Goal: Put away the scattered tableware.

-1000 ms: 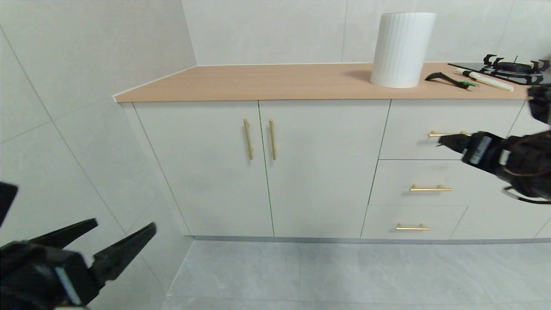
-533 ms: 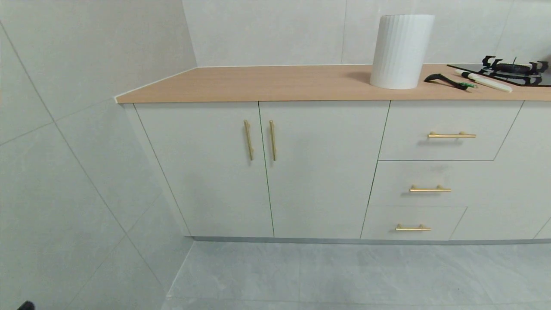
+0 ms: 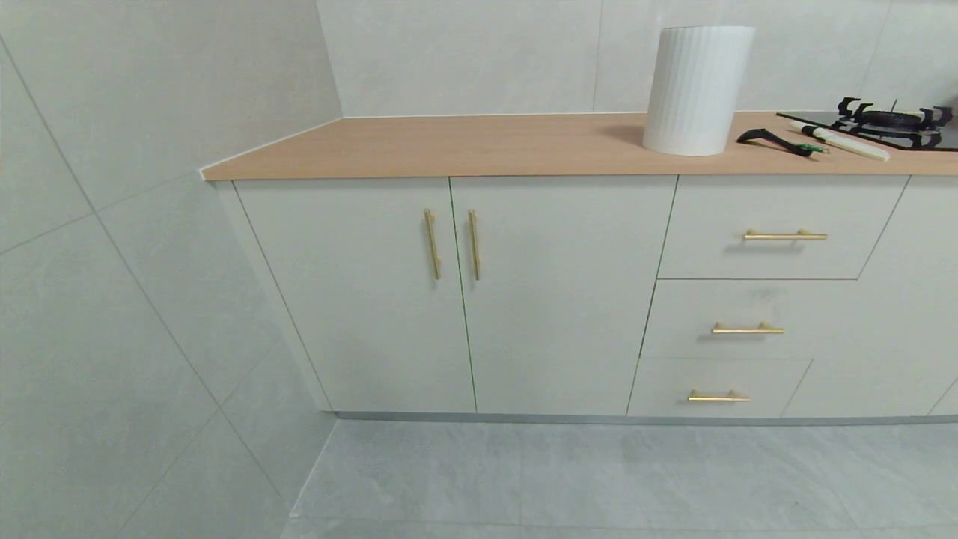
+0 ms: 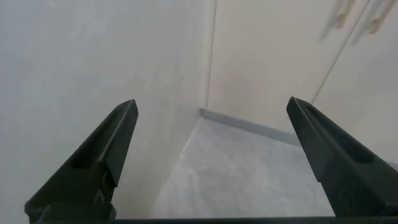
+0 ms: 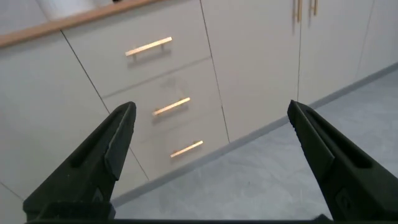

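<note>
Both arms are dropping back, the right pincer (image 5: 210, 106) leaving the top drawer's brass handle (image 5: 149, 46). It is hanging wide open, as is the left pincer (image 4: 210, 104). At two o'clock in the head view, a black curved utensil (image 3: 778, 140) and a slim white utensil (image 3: 842, 141) are lying on the light wooden countertop (image 3: 486, 142), near a white ribbed cylindrical container (image 3: 696, 90). The right arm is likely needing a low approach across one handle, staying clear of that container.

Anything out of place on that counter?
A black utensil and a white utensil lie loose on the counter between the white canister and the stove. The drawers look shut.
</note>
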You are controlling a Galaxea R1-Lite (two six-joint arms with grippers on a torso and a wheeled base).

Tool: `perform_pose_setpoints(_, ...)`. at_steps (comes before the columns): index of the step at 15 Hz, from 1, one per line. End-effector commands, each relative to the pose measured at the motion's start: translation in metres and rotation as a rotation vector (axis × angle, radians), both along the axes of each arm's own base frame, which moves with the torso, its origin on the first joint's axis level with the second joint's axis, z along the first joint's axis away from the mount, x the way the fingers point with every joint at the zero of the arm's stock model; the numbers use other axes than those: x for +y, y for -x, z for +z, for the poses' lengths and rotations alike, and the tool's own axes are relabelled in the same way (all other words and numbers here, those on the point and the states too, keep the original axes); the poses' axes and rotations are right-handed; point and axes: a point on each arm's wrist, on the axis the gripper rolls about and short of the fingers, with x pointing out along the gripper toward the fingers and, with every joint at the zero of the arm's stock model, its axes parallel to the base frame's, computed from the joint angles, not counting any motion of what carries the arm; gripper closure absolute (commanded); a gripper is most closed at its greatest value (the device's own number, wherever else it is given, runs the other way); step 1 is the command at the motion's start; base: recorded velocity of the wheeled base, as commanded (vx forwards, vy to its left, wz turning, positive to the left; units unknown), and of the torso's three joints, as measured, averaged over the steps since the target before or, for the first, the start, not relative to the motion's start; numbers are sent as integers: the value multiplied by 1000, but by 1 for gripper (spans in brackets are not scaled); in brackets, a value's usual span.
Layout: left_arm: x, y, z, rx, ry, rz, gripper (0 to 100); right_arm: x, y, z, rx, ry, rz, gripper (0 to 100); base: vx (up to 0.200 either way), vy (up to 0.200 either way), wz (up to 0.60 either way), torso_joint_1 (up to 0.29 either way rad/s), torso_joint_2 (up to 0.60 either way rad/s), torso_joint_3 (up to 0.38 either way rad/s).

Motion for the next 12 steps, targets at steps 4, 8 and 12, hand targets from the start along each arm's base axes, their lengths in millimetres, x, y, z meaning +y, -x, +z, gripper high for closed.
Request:
perform_pose_setpoints(4,-4,-4,-9,3,-147,-155,0,1,-11,-48,153,118,32,0,0,0,0,0,0,0)
perform_pose_setpoints(8,-8,-5,-12,-14,-116,-351,0,1,-11,-46,182,228,40,0,0,0,0,0,0,0)
perform_pose_setpoints(12,-7,-5,-12,-17,-95,-333,0,4,-16,-44,227,335,177,0,0,0,0,0,0,0)
